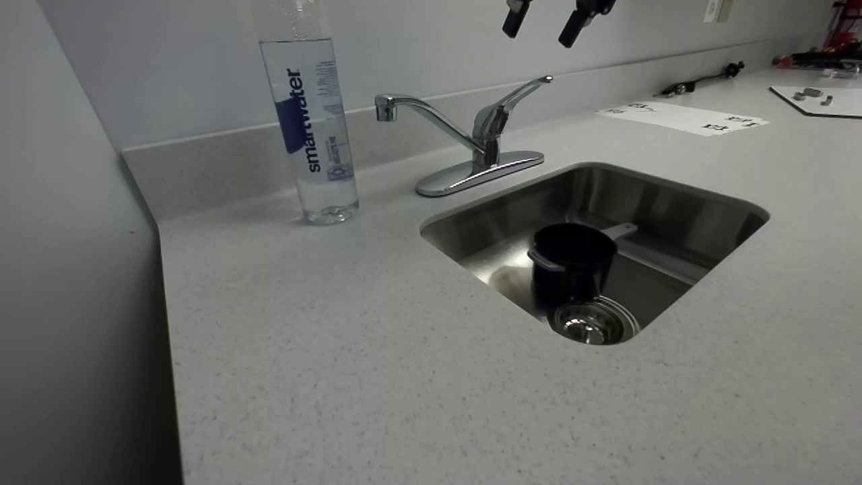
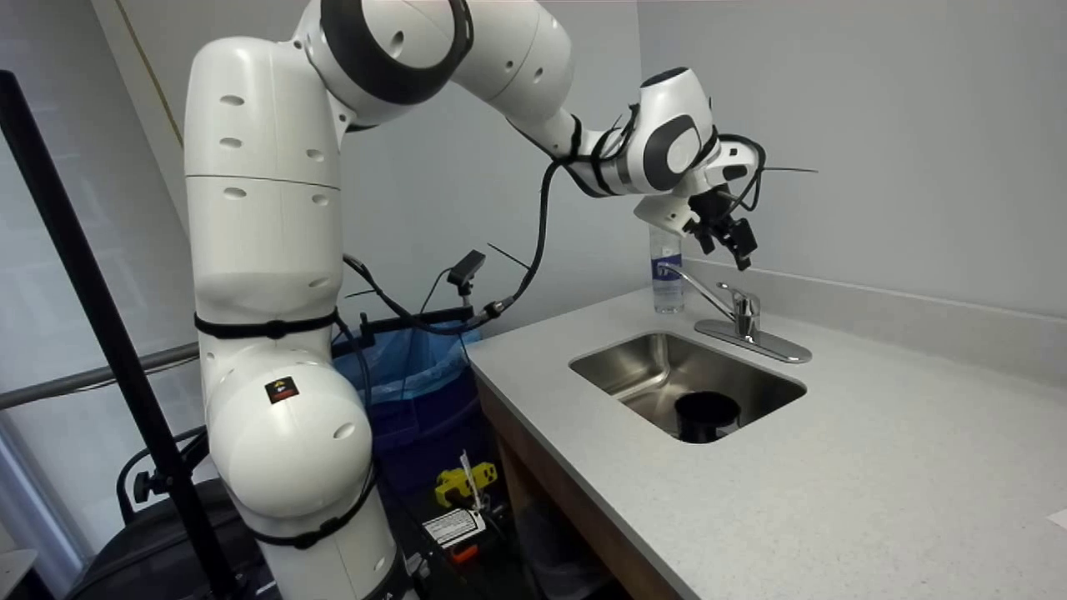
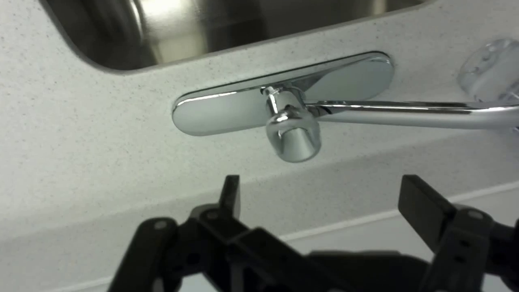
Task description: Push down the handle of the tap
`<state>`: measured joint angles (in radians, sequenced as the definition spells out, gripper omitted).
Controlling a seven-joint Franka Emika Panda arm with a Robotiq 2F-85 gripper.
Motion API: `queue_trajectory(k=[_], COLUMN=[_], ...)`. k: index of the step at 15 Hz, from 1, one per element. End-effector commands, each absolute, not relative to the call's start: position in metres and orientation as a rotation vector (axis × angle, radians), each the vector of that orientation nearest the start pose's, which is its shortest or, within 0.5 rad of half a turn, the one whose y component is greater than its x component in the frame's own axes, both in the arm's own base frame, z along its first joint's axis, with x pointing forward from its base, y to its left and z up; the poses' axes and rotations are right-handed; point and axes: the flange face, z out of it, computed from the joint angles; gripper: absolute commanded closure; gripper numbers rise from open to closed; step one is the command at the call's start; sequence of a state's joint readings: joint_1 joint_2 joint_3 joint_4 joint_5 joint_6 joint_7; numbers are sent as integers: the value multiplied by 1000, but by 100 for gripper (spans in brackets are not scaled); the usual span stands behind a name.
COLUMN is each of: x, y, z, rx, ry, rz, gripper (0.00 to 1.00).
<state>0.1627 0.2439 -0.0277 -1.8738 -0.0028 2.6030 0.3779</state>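
Observation:
The chrome tap (image 1: pixel 486 153) stands on its flat oval base plate behind the sink; it also shows in an exterior view (image 2: pixel 746 321) and in the wrist view (image 3: pixel 223 112). Its slim lever handle (image 1: pixel 527 91) slants upward from the body; it also shows in an exterior view (image 2: pixel 733 292). In the wrist view the handle (image 3: pixel 273 101) is foreshortened and points away from the sink. My gripper (image 1: pixel 541 32) is open and empty above the tap, apart from the handle; it also shows in an exterior view (image 2: pixel 725 254). In the wrist view its spread fingers (image 3: pixel 320 180) lie on the wall side of the tap.
A clear water bottle (image 1: pixel 320 135) stands beside the spout (image 1: pixel 438 120). The steel sink (image 1: pixel 673 182) holds a black pot (image 1: pixel 572 269). A low backsplash (image 2: pixel 900 308) and wall rise behind the tap. Papers (image 1: pixel 680 118) lie farther along the counter.

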Motion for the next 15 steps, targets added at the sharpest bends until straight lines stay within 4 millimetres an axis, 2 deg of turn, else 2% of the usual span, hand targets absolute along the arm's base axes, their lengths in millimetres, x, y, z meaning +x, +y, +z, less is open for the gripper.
queue_trajectory(k=[1,6,15], x=[618,581,515], y=[89,81,48], z=[476,511,543], rx=[-2870,-2839,-2858], ry=[307,274,217], rz=[-686,-663,-602], gripper=[0,0,0])
